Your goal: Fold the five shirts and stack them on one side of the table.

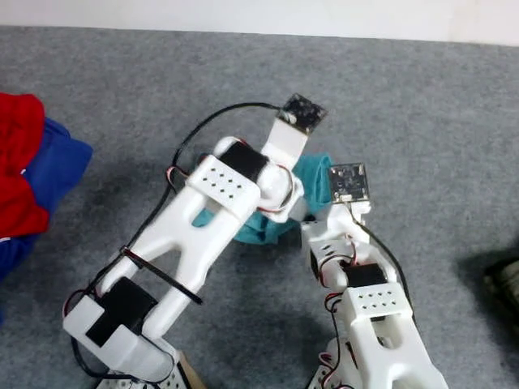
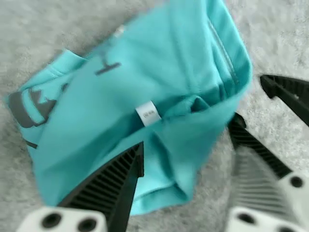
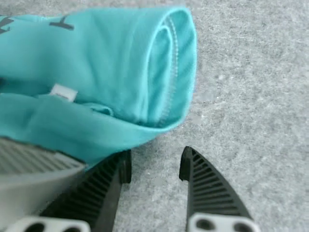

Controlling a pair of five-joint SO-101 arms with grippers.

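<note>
The teal shirt (image 1: 312,174) lies bunched on the grey carpeted table (image 1: 422,89), beneath both arms. The left gripper (image 2: 188,135) is spread wide, astride the shirt's folded hem, while the right gripper (image 3: 156,154) is spread over bare carpet just beside that hem. Well left of the shirt are a red shirt (image 1: 18,162) and a blue shirt (image 1: 57,162), a dark object (image 1: 503,279) sits far to its right, and open carpet lies beyond it.

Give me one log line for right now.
left gripper open over teal shirt | right gripper open beside its rolled edge | red and blue shirts heaped aside, unfolded
</note>
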